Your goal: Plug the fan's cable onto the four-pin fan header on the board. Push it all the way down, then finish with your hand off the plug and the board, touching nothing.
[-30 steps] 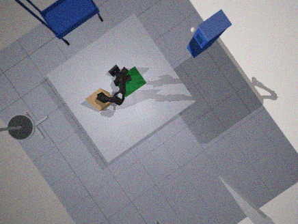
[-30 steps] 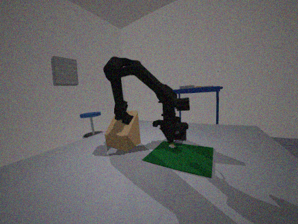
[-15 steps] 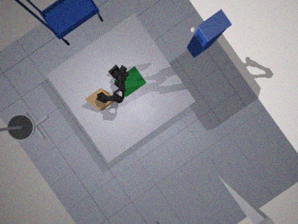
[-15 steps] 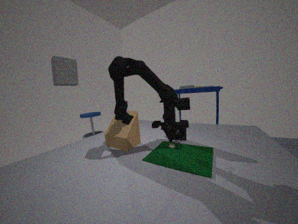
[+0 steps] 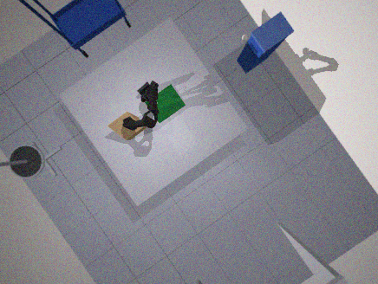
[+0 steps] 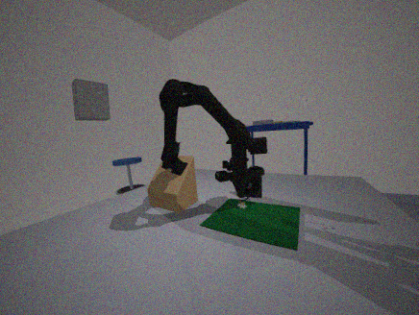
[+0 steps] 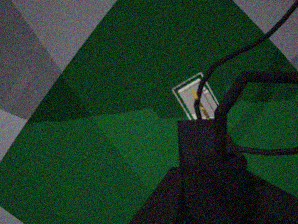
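Note:
The green board (image 5: 172, 97) (image 6: 269, 230) (image 7: 75, 165) lies flat. The four-pin header (image 6: 241, 205) (image 7: 188, 102) is a small pale block with yellowish pins inside a white outline. In the wrist view the black plug (image 7: 194, 142) stands in front of the header's lower end and hides part of it. My gripper (image 7: 202, 174) is shut on the plug. In the exterior view it hangs low over the board's far left part, just above the header. The cable (image 7: 260, 77) bends up from the plug and runs right. The gap between plug and header cannot be judged. The fan cannot be told apart from the dark arm.
The arm's base stands on a tan wooden block (image 5: 118, 124) (image 6: 188, 192) beside the board. A thin dark line, cable or shadow, crosses the header in the wrist view. Blue furniture (image 5: 88, 19) (image 6: 283, 126) stands farther off.

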Available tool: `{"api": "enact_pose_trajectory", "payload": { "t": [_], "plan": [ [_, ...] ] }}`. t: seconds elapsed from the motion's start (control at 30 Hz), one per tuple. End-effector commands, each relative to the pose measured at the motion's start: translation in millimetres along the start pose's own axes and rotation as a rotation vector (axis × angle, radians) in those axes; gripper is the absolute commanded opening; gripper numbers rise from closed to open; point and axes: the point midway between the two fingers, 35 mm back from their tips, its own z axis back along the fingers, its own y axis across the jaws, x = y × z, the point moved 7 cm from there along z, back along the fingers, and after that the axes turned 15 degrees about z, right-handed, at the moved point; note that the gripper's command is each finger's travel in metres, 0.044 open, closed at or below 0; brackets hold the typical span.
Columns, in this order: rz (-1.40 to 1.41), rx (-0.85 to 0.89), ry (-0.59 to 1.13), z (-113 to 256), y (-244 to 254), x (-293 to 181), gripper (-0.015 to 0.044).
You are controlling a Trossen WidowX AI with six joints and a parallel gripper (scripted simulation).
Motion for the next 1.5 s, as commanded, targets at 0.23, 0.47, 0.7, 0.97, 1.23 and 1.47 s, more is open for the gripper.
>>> {"api": "enact_pose_trajectory", "payload": {
  "t": [0.23,0.47,0.7,0.97,1.23,1.47],
  "plan": [
    [0.353,0.0,-0.003,-1,-9,9,0.0],
    [0.474,0.001,-0.002,-2,-12,12,0.0],
    [0.483,0.001,-0.002,0,-14,8,0.0],
    [0.483,0.001,-0.002,0,-14,8,0.0],
    [0.484,0.002,-0.002,-20,-14,6,0.0],
    [0.483,0.002,-0.002,-22,-14,6,0.0]
  ]
}}
